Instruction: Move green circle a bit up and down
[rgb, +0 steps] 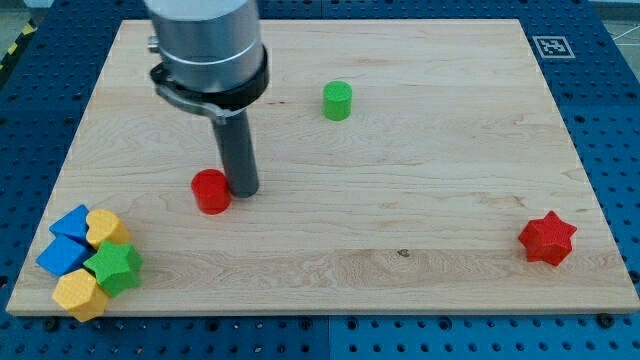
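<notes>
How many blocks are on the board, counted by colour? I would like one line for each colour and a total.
Red: 2, the red circle beside my tip and the red star.
Green: 2, the green circle and the green star.
Blue: 2, blue block and blue block.
Yellow: 2, yellow block and yellow block.
Total: 8 blocks.

Green circle (338, 101), upright short cylinder, upper middle of the board
</notes>
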